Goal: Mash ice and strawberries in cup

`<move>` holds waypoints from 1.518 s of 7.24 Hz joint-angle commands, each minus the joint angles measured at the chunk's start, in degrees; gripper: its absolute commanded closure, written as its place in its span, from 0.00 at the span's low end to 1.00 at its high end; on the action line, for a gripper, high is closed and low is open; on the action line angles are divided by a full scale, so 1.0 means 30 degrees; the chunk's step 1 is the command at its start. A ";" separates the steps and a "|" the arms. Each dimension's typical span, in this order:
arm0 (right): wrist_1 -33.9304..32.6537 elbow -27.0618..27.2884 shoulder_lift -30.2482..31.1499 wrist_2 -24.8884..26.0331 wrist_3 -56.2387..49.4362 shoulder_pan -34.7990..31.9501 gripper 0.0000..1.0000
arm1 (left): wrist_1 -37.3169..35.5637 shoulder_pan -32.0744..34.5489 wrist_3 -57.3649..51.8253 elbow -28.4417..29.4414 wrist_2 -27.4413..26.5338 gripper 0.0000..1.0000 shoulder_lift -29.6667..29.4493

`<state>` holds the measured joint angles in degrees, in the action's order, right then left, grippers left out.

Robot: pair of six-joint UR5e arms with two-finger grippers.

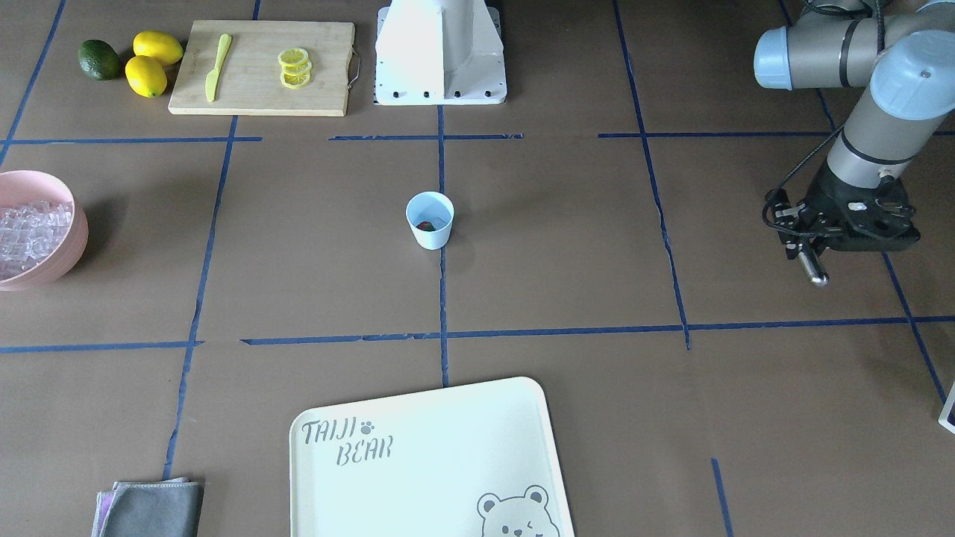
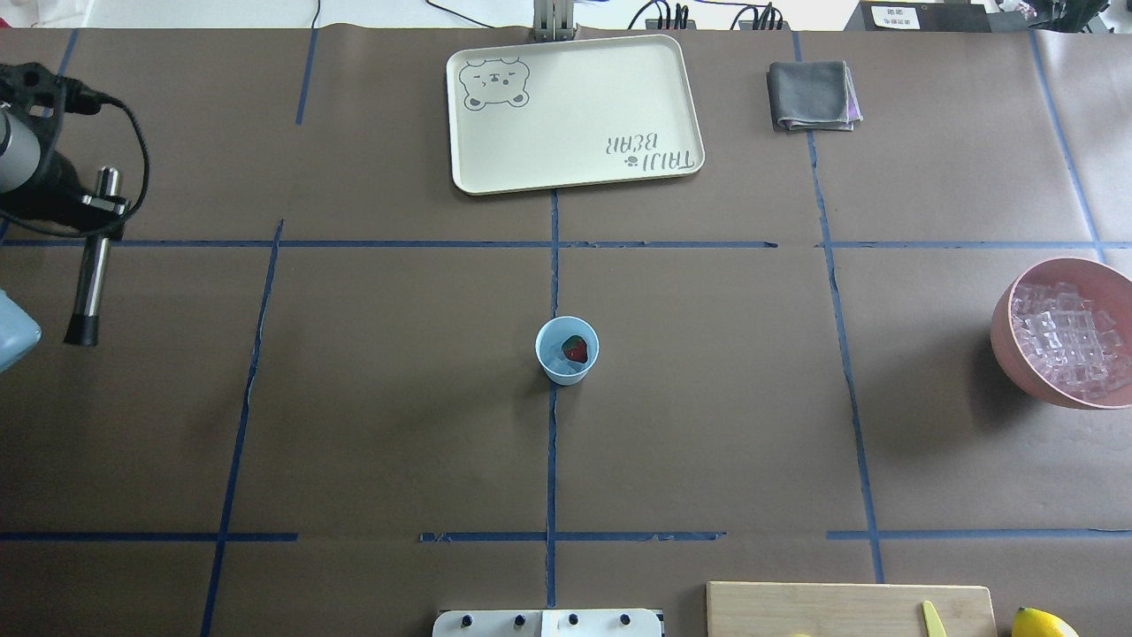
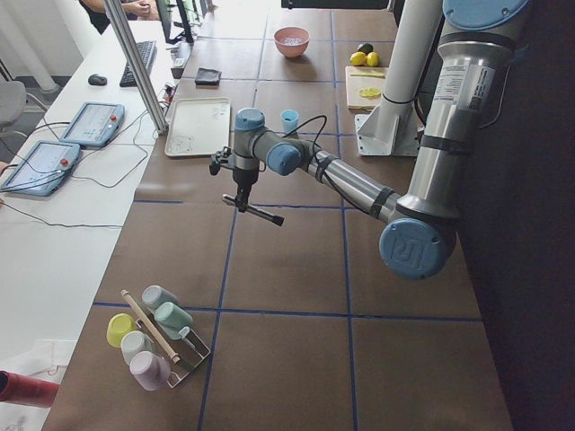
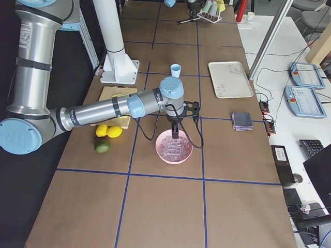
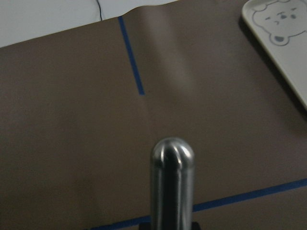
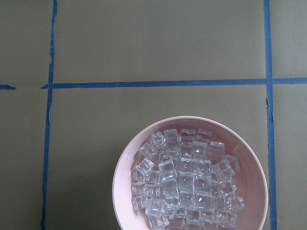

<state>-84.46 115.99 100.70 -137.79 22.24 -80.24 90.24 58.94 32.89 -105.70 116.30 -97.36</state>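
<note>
The pale blue cup (image 2: 566,351) stands upright at the table's middle, with one red strawberry (image 2: 577,351) inside it. I cannot tell whether ice lies in the cup. A heap of clear ice (image 6: 184,187) fills the pink bowl (image 6: 120,177) at the table's right end. My left gripper (image 2: 99,205) is far to the left of the cup, shut on a metal muddler (image 2: 88,265) whose rounded tip (image 5: 172,153) shows in the left wrist view. My right gripper (image 4: 176,133) hangs over the pink bowl in the exterior right view only; I cannot tell if it is open or shut.
A cream bear tray (image 2: 575,115) and a folded grey cloth (image 2: 812,95) lie on the far side. A cutting board (image 1: 261,89) holds lemon slices (image 1: 295,67) and a yellow knife (image 1: 216,67). Two lemons (image 1: 153,63) and a green fruit (image 1: 99,60) lie beside it.
</note>
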 commanded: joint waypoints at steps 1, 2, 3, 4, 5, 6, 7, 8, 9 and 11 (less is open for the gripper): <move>0.0000 -0.0022 0.0036 0.0022 0.0000 0.0000 0.00 | -0.1017 0.0333 -0.1171 0.1036 0.1074 1.00 0.1396; 0.0000 -0.0022 0.0036 0.0022 0.0000 0.0000 0.00 | -0.0989 0.0334 -0.1235 0.2263 0.1163 1.00 0.1399; 0.0000 -0.0022 0.0036 0.0022 0.0000 0.0000 0.00 | -0.0814 0.0392 -0.2744 0.3639 0.2469 1.00 0.1486; 0.0000 -0.0080 0.0007 0.0051 0.0000 0.0000 0.00 | -0.0697 0.1031 -0.3571 0.4638 0.3236 1.00 0.1458; 0.0000 -0.0081 0.0007 0.0167 0.0000 0.0000 0.00 | -0.0695 0.1037 -0.3608 0.5141 0.3244 1.00 0.1458; 0.0000 -0.0081 0.0036 0.0197 0.0000 0.0000 0.00 | -0.0579 0.1095 -0.3609 0.5379 0.3273 1.00 0.1458; 0.0000 -0.0081 0.0036 0.0198 0.0000 0.0000 0.00 | -0.0549 0.1096 -0.3638 0.5729 0.3215 1.00 0.1458; 0.0000 -0.0081 0.0036 0.0198 0.0000 0.0000 0.00 | -0.0549 0.1096 -0.3580 0.5906 0.3244 1.00 0.1400; 0.0000 -0.0081 0.0007 0.0198 0.0000 0.0000 0.00 | -0.0578 0.1067 -0.3521 0.6053 0.3215 1.00 0.1341; 0.0000 -0.0081 0.0036 0.0198 0.0000 0.0000 0.00 | -0.0520 0.1037 -0.3579 0.6581 0.3244 1.00 0.1165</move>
<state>-84.46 115.75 100.79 -137.20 22.24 -80.25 88.63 62.10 22.19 -86.62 126.01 -93.67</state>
